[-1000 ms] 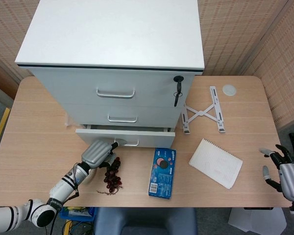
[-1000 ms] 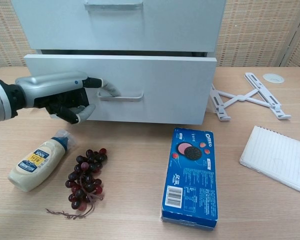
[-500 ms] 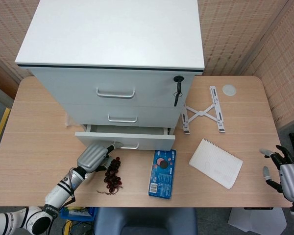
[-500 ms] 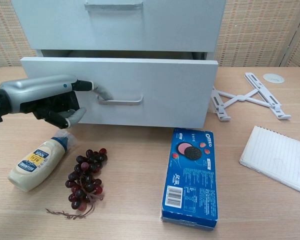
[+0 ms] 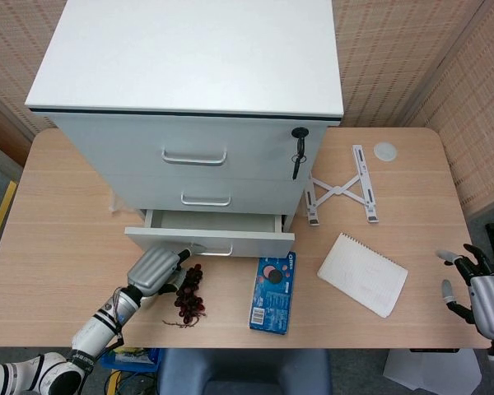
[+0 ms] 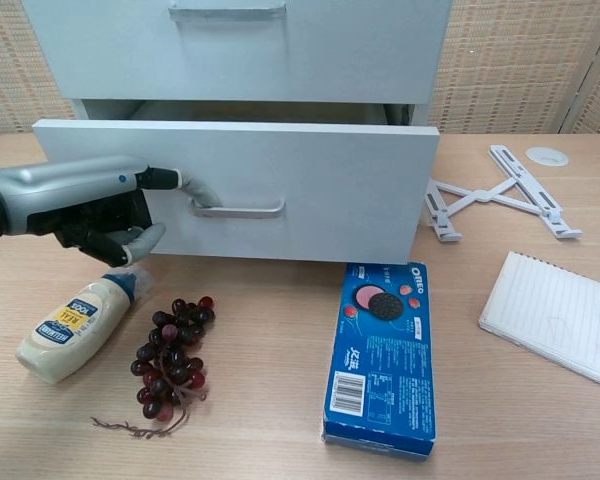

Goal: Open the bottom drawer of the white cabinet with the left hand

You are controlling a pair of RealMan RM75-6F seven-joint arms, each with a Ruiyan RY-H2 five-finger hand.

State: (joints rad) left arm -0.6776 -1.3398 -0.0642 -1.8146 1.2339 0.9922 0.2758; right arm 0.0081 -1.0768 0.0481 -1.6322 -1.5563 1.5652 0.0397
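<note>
The white cabinet (image 5: 189,58) stands at the back of the table. Its bottom drawer (image 5: 210,242) (image 6: 300,185) is pulled partly out, and the inside shows from above. My left hand (image 5: 153,268) (image 6: 80,200) is at the left end of the drawer front. One finger hooks the left end of the metal handle (image 6: 238,209) while the other fingers are curled under the palm. My right hand (image 5: 477,288) hovers off the table's right front corner with its fingers spread, holding nothing.
A mayonnaise bottle (image 6: 75,318) and a bunch of grapes (image 6: 170,355) lie just below my left hand. An Oreo box (image 6: 380,350) lies in front of the drawer's right end. A notebook (image 5: 362,273), a white folding stand (image 5: 339,191) and a key (image 5: 297,156) in the lock are to the right.
The bottom drawer has slid further out toward the front of the table. My left hand has drawn back with it, its finger still on the handle. The right hand has not moved.
</note>
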